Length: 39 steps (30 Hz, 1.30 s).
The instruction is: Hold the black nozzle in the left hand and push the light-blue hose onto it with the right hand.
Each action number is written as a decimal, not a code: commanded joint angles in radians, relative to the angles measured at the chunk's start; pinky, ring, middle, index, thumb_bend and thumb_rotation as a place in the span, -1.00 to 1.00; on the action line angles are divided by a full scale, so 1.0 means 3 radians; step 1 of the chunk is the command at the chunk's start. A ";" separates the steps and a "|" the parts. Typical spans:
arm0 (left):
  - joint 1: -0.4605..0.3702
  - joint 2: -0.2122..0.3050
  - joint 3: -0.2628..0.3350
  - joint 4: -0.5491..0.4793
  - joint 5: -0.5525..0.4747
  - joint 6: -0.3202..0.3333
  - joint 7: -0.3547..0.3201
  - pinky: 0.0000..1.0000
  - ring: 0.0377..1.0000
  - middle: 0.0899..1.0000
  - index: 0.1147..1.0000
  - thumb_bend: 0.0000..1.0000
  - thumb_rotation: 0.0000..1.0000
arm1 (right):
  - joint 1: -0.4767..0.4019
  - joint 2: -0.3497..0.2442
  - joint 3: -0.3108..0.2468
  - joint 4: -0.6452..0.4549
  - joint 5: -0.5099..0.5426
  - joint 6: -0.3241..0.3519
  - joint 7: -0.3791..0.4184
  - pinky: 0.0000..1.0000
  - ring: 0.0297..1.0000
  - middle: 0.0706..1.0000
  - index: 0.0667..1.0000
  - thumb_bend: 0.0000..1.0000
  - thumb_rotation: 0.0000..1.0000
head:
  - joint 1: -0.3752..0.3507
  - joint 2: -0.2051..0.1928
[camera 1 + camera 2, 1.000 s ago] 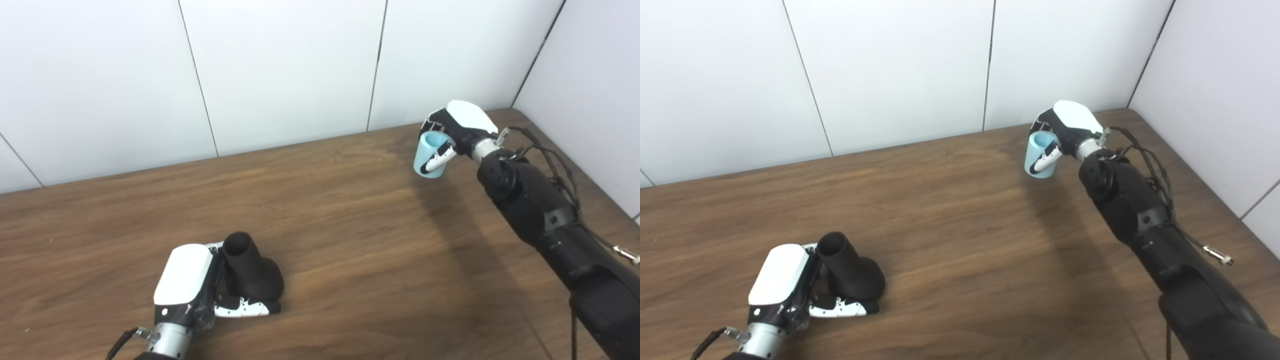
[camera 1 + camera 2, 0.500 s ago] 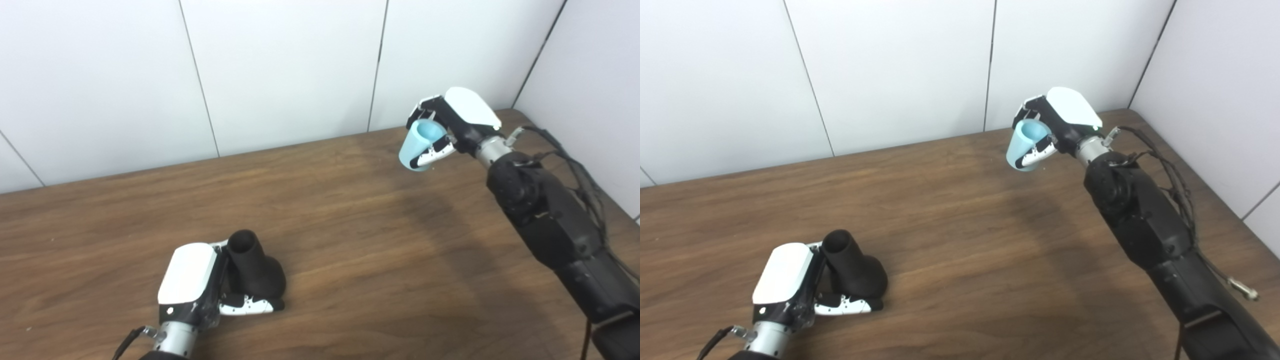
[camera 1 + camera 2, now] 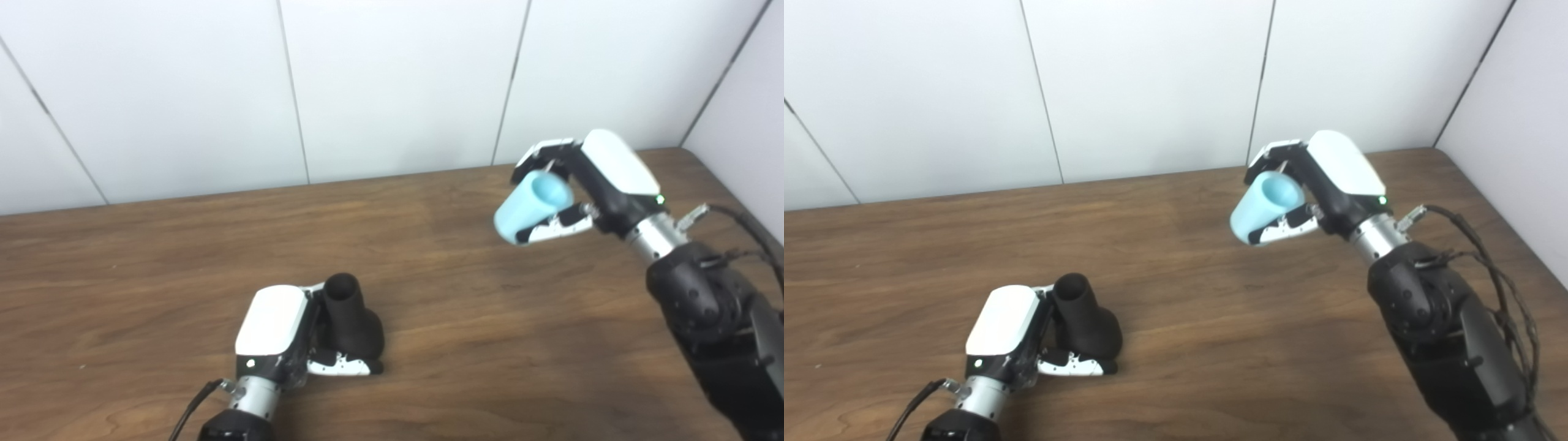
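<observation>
One black nozzle, one light-blue hose piece and two hands show on a single wooden table.

At the left, the left hand lies low on the tabletop, its fingers wrapped around the black nozzle. The nozzle is matte black, with a wide rounded base resting on the wood and a narrower round neck that stands up, its open dark mouth tilted slightly toward the back wall. The thumb lies along the front of the base.

At the right, well apart from the nozzle, the right hand is raised above the table and grasps the light-blue hose. It is a short, smooth, pale-blue tube, tilted with its lower end pointing down and to the left; its upper end sits between the fingers above and the thumb below. The two parts do not touch.
</observation>
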 commanded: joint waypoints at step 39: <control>0.0041 -0.0204 -0.0364 0.0038 0.0137 0.0346 -0.0519 -0.15 -0.04 -0.24 -0.14 0.05 -1.00 | -0.0092 0.0984 0.0388 -0.0789 0.0146 0.0034 0.0364 -0.34 -0.22 -0.03 -0.06 0.00 -1.00 | 0.0417 0.0057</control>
